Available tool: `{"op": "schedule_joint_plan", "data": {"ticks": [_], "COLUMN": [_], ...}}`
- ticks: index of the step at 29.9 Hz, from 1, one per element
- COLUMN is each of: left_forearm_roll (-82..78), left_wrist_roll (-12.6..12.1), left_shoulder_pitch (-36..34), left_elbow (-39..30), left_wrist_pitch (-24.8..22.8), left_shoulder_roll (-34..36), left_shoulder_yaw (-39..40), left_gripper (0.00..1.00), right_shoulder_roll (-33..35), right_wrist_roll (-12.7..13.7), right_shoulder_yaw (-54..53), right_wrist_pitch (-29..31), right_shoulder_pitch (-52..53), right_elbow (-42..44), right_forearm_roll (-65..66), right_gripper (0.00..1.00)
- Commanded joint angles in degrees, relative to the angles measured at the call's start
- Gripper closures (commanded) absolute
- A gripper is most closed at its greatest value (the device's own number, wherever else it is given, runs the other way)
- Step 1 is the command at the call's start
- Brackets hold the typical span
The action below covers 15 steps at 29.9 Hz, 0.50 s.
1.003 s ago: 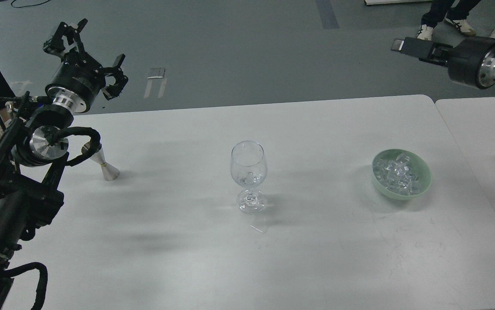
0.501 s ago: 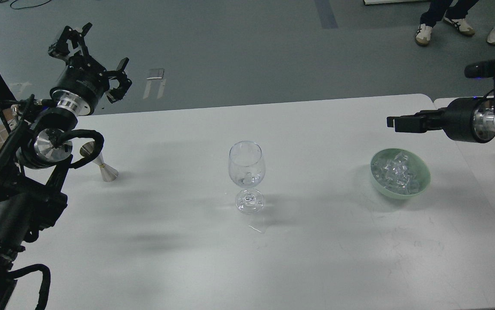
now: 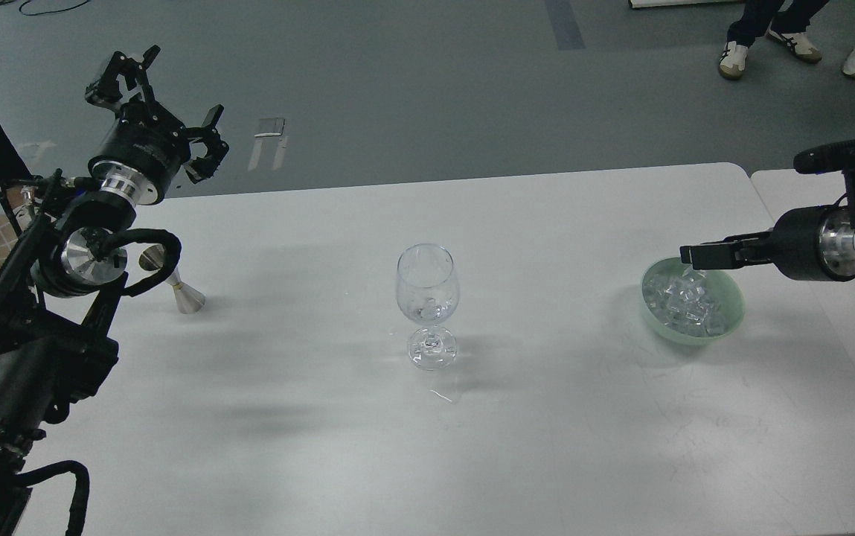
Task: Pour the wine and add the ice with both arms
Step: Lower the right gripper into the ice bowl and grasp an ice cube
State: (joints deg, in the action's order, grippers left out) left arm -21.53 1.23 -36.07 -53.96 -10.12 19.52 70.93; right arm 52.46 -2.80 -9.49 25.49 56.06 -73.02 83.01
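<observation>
Two arms: the right gripper [image 3: 689,255], jaw state unclear, hovers over the ice [image 3: 687,299] bowl's [image 3: 732,313] back rim (left gripper [image 3: 163,104], released, far off).

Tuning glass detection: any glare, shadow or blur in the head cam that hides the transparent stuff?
Head view: sharp, no motion blur. Wine glass shows only by rim glints and edges; no liquid inside. Soft arm shadows cross the table. Ice in the green bowl glints, cubes merging. Right gripper is dark, fingers indistinct.
</observation>
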Motion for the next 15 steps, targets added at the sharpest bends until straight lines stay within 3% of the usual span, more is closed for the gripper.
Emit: {"op": "schedule_joint_plan", "data": {"ticks": [1,10,15], "left_forearm_roll": [0.0,0.0,0.0], "left_wrist_roll": [0.0,0.0,0.09], "left_shoulder_pitch": [0.3,0.39,0.74], "left_elbow": [0.0,0.0,0.0], "left_wrist_pitch": [0.01,0.01,0.01], "left_shoulder_roll": [-0.1,-0.1,-0.1], "left_shoulder_yaw": [0.17,0.26,0.34], "left_gripper": [0.02,0.02,0.02], "right_shoulder_roll": [-0.95,-1.92,-3.33], "right_wrist_roll": [0.78,1.04,3.24], "right_shoulder_yaw": [0.0,0.0,0.0], "right_wrist_pitch": [-0.27,-0.27,-0.27], "right_shoulder_pitch": [-1.82,-2.18,-2.88], "right_elbow": [0.07,0.16,0.43], "right_forearm_roll": [0.13,0.14,0.22], "right_gripper": [0.04,0.01,0.02]}}
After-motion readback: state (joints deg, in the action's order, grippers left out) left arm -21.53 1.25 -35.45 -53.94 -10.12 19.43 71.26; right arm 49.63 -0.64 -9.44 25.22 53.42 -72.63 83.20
